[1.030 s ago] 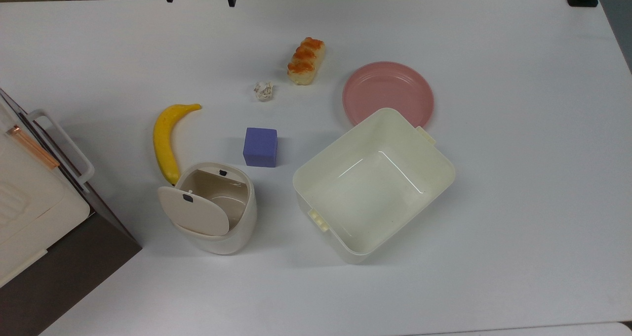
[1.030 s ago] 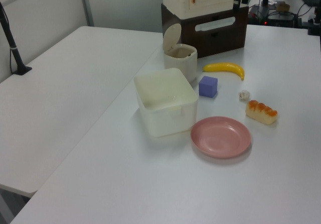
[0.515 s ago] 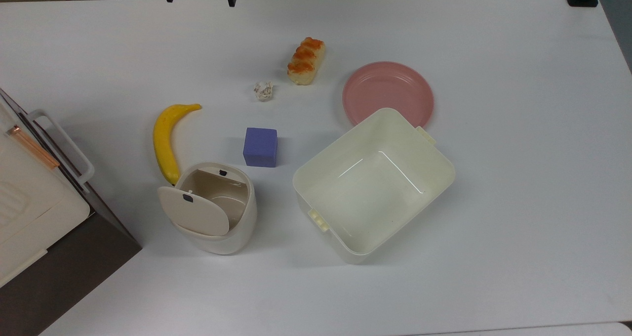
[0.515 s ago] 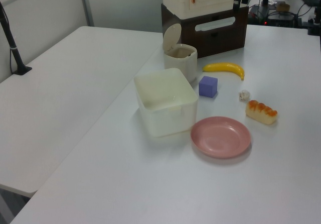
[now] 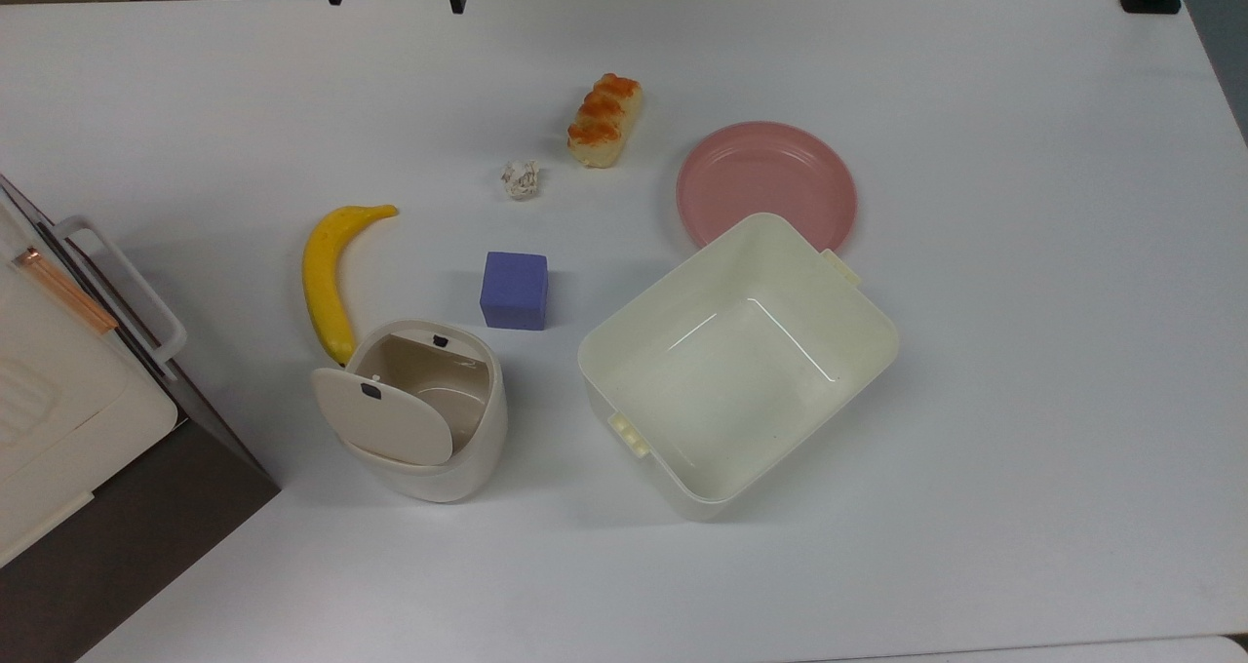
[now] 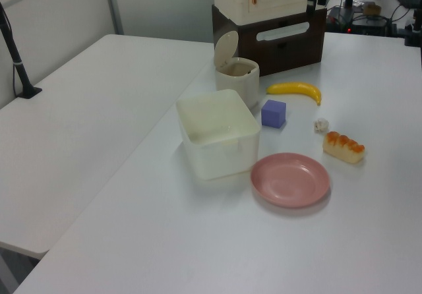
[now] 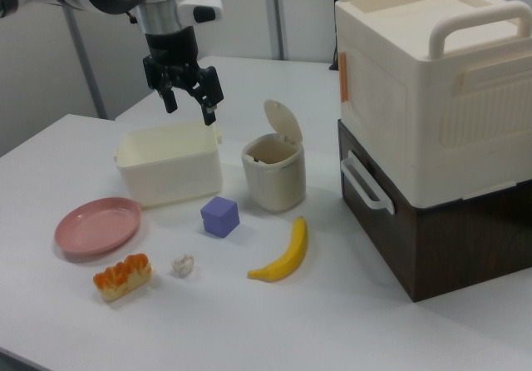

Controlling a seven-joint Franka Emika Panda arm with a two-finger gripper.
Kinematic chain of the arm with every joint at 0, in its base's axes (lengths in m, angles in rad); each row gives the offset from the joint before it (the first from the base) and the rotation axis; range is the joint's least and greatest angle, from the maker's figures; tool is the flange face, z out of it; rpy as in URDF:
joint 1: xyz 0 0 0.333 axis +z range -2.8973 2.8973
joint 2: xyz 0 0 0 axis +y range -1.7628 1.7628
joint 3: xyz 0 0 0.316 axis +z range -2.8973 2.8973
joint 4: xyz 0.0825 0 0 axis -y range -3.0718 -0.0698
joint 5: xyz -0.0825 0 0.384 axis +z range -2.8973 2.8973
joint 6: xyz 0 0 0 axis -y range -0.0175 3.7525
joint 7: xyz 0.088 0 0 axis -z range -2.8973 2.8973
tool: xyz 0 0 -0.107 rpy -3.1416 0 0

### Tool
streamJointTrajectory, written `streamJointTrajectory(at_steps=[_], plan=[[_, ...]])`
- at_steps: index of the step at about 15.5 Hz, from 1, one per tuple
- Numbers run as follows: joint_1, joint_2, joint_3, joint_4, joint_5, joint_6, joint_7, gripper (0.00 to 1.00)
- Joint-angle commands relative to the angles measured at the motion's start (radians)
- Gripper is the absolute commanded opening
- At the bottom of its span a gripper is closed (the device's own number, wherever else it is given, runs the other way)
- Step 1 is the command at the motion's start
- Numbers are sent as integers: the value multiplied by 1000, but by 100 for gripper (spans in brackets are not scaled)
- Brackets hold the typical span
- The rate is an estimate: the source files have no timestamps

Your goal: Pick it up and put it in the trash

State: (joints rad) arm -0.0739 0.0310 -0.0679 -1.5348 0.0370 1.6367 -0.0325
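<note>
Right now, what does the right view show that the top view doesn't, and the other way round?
The right view shows the gripper, fingers open, raised high above the table, and the cream box's top handles. The top view looks down into the tub's bare bottom and the trash bin's beige inside. Both share the paper ball lying on the table between the bread loaf and the banana, untouched.

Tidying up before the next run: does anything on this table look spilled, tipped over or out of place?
Nothing is spilled or tipped. The one stray bit is the crumpled paper ball, lying loose on the table between the bread loaf and the banana. The small bin stands upright, lid swung open.
</note>
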Motion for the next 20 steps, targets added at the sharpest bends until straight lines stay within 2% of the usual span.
streamJointTrajectory(at_steps=[1, 20], plan=[[28, -42, -26, -62, 12, 29, -24, 100], [28, -45, -27, -70, 11, 32, -44, 100]])
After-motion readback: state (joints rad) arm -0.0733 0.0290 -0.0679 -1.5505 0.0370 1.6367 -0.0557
